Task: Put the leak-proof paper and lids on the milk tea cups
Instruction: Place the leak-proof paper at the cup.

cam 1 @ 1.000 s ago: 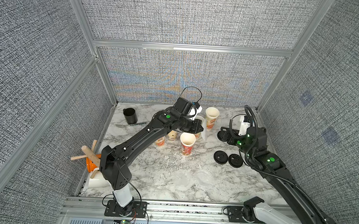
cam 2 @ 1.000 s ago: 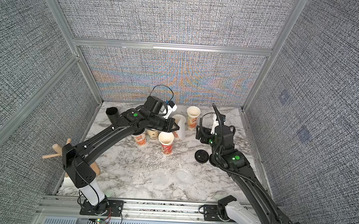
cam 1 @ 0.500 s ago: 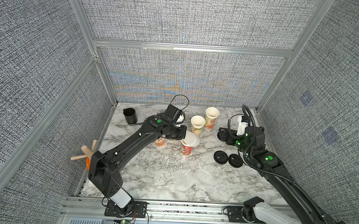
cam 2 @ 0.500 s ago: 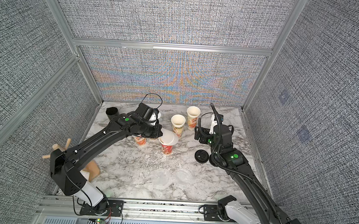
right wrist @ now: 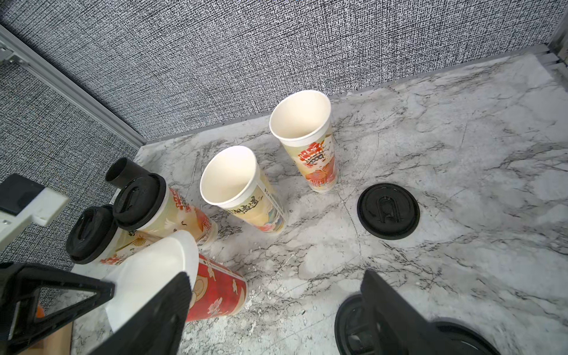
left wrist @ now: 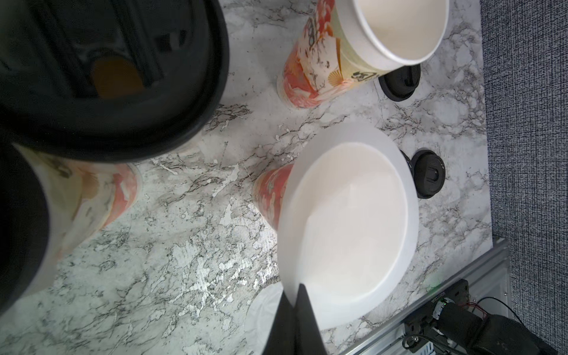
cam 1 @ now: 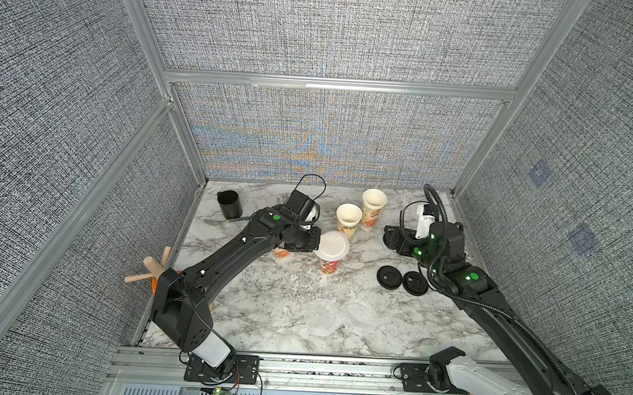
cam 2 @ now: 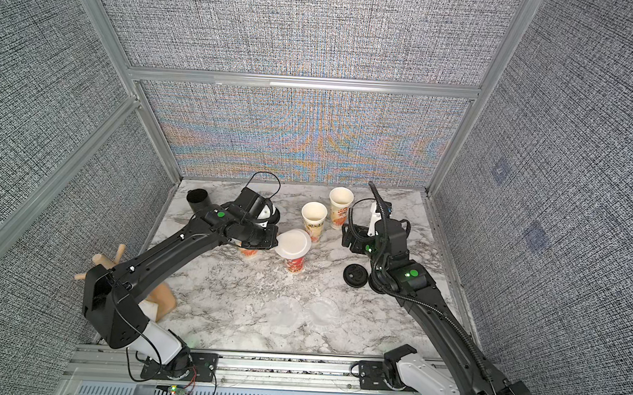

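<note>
My left gripper [cam 1: 317, 243] [left wrist: 297, 289] is shut on the edge of one round white leak-proof paper [cam 1: 333, 243] [left wrist: 347, 221]. The sheet lies tilted over the mouth of the front red milk tea cup [cam 1: 329, 268] [right wrist: 215, 292]. Two open milk tea cups [cam 1: 348, 222] [cam 1: 373, 209] stand behind it. Two more cups with black lids [right wrist: 138, 196] [right wrist: 92, 233] sit under my left arm. Two further paper sheets [cam 1: 320, 315] [cam 1: 361, 314] lie flat near the front. My right gripper [right wrist: 273, 307] [cam 1: 398, 240] hangs open and empty to the right of the cups.
Loose black lids [cam 1: 389, 276] [cam 1: 414, 283] [right wrist: 388, 210] lie on the marble table [cam 1: 264, 314] below my right gripper. A short black cup [cam 1: 229, 204] stands at the back left. A wooden peg stand [cam 1: 151, 271] is at the left edge. Grey walls close three sides.
My left arm swung from the back cups forward and left, bringing the paper over the front cup's mouth. The right arm has barely moved.
</note>
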Available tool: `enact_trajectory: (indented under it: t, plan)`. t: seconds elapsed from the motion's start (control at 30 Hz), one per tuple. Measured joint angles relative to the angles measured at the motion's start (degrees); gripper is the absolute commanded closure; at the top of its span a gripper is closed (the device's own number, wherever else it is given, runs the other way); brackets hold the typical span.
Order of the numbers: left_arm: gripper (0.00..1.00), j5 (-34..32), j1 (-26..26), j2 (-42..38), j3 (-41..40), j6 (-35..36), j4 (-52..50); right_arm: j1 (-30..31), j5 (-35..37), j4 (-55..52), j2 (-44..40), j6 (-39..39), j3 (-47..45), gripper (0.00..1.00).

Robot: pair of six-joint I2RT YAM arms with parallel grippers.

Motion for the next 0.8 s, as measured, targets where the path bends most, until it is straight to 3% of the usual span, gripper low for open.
enact_trajectory:
  t: [0.17,0.5,0.8]
  plan:
    - [0.99,0.1,0.3,0.2,-0.1,0.0,0.0,0.0,-0.4,0.0,0.0,0.0,0.0,0.11]
    - [0.74,1.1,0.3,0.7,0.2,-0.1,0.0,0.0,-0.9,0.0,0.2,0.0,0.0,0.11]
    - [0.73,1.0,0.3,-0.4,0.2,-0.1,0.0,0.0,-0.9,0.1,0.4,0.0,0.0,0.11]
